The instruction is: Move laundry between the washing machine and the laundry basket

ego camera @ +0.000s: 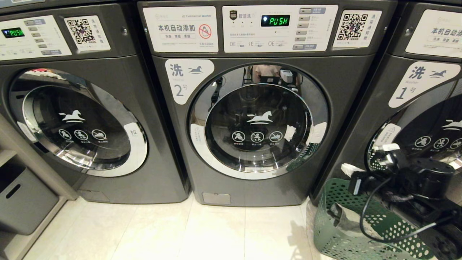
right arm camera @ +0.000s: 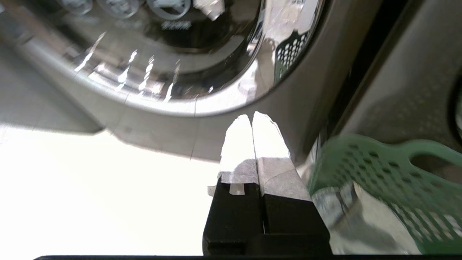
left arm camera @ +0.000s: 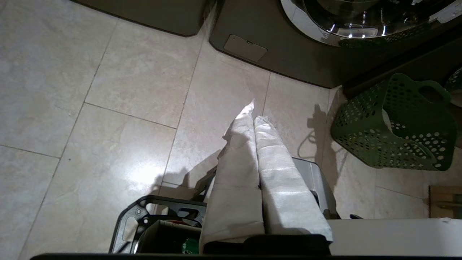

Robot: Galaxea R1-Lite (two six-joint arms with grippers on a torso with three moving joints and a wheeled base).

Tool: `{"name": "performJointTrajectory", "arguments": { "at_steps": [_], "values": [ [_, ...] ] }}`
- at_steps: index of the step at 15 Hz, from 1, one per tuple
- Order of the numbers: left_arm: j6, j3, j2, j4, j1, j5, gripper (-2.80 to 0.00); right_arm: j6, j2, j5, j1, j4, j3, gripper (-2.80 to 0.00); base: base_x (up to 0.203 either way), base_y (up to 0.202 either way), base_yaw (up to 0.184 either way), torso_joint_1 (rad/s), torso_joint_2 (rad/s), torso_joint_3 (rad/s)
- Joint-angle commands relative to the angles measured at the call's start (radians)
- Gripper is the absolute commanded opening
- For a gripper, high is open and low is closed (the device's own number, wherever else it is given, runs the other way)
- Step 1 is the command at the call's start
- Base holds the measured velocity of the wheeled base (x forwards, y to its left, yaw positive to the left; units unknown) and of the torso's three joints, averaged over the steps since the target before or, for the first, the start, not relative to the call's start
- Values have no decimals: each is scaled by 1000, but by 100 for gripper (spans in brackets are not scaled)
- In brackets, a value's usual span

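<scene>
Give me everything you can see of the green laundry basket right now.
The green laundry basket is plastic by the look of it, its walls perforated with round holes and a cut-out handle in its rim. It stands upright on the tiled floor by the lower right corner of washer number 2, in front of washer number 1. Grey laundry lies inside. The right arm's shut gripper hangs beside it.

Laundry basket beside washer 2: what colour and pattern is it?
The laundry basket is dark green, its walls perforated with round holes; clearest in the left wrist view.
</scene>
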Motion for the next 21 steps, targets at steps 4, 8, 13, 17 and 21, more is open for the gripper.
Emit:
{"name": "performJointTrajectory", "arguments": {
  "at_steps": [4, 8, 13, 17, 21],
  "values": [
    [167, 34, -154, 10, 184, -124, -280, -94, -434, 10, 9, 43, 296, -280, 0, 0, 0, 0, 0, 0],
    [227, 119, -187, 17, 226, -244, -280, -151, -742, 7, 10, 331, 314, -280, 0, 0, 0, 0, 0, 0],
    [380, 372, -189, -82, 230, -130, -280, -176, -1234, -8, 11, 939, 315, -280, 0, 0, 0, 0, 0, 0],
    [418, 645, -189, -381, 225, -176, -280, -169, -1592, -60, 14, 1737, 208, -280, 0, 0, 0, 0, 0, 0],
    [418, 700, -158, -491, 201, -369, -280, -170, -1625, -88, 15, 1671, 221, -280, 0, 0, 0, 0, 0, 0]
  ]
}}
